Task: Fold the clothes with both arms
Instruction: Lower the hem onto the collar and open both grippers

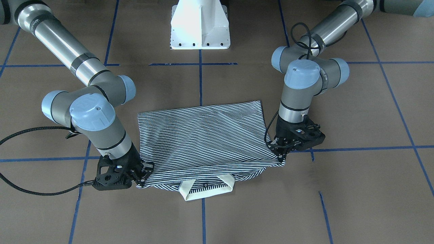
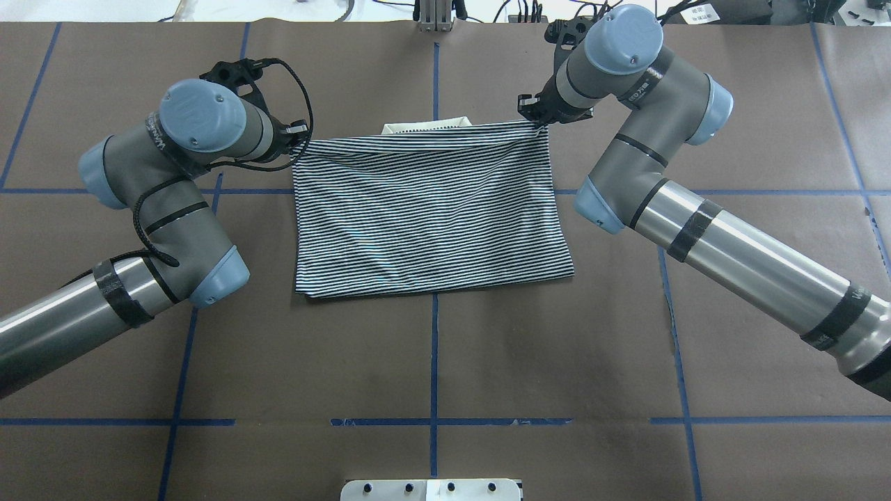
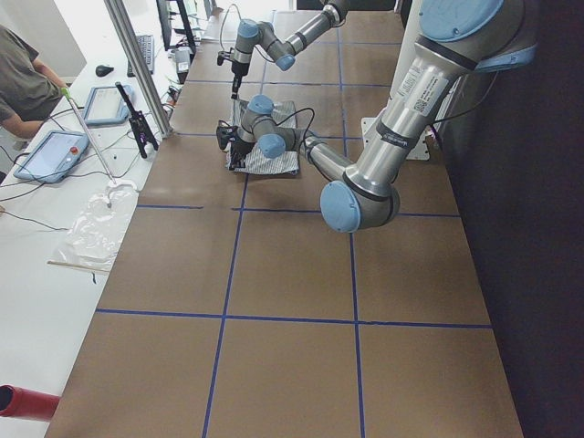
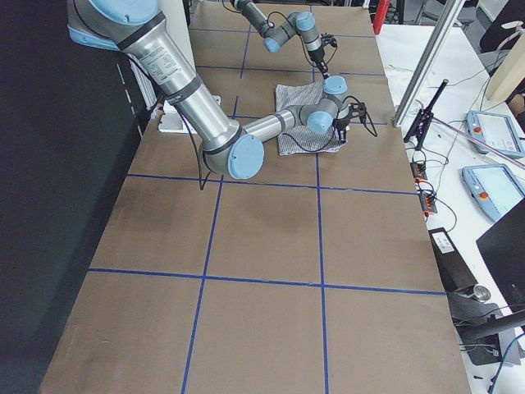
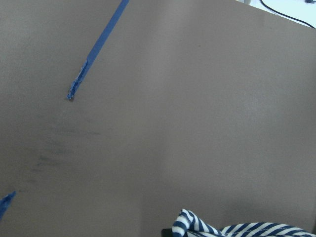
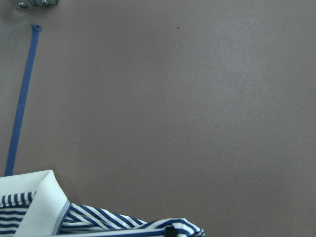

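Observation:
The striped polo shirt (image 1: pixel 203 135) lies folded over on the brown table, its cream collar (image 1: pixel 206 191) sticking out from under the far edge. In the overhead view the shirt (image 2: pixel 428 216) is a neat rectangle. My left gripper (image 2: pixel 301 137) is shut on the folded layer's far left corner; it also shows in the front-facing view (image 1: pixel 279 149). My right gripper (image 2: pixel 532 115) is shut on the far right corner, also seen from the front (image 1: pixel 142 174). Both corners are held just above the table. Striped fabric shows at the bottom of the left wrist view (image 5: pixel 237 229) and the right wrist view (image 6: pixel 108 219).
The white pedestal base (image 1: pixel 200 27) stands at the robot's side of the table. Blue tape lines (image 2: pixel 434 362) cross the brown surface. In the exterior left view an operator (image 3: pixel 23 78) sits at a side bench with tablets (image 3: pixel 55 155).

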Motion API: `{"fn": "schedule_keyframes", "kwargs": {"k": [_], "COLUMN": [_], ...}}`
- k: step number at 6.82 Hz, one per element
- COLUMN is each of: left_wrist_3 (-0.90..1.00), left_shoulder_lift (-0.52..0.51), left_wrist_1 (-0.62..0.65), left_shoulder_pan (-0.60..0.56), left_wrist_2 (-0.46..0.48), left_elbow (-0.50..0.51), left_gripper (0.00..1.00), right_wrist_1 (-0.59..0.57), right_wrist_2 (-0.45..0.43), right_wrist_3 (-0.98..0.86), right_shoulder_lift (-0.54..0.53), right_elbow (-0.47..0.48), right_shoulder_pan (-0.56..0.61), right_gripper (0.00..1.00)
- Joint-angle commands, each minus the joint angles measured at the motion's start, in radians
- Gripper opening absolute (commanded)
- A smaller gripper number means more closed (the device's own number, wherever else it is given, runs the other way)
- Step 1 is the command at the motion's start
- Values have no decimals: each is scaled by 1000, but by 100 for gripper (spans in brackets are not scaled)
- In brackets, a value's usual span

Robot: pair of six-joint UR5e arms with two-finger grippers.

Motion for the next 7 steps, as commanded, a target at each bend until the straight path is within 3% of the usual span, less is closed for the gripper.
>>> {"fn": "schedule_keyframes", "kwargs": {"k": [1, 2, 3, 4, 5, 7], "left_wrist_3": [-1, -3, -3, -3, -4, -3], "left_shoulder_lift": [-10, -17, -17, -14, -14, -14], "left_wrist_1": [-2, -2, -3, -25, -29, -29], "left_shoulder_pan": [1, 3, 5, 5, 5, 5], "left_wrist_2": [-4, -4, -5, -5, -5, -5], "left_elbow": [-1, -1, -3, -3, -4, -6], "left_gripper": [0, 0, 25, 76, 100, 100], "right_wrist_1": [2, 2, 2, 3, 3, 2], "right_wrist_2": [1, 1, 3, 3, 1, 6], "right_wrist_3": [2, 2, 3, 6, 5, 14], "right_shoulder_lift": [0, 1, 1, 1, 1, 0], "right_elbow": [2, 6, 6, 6, 6, 6], "right_shoulder_pan": [0, 0, 0, 0, 0, 1], "right_gripper": [0, 0, 0, 36, 99, 100]}}
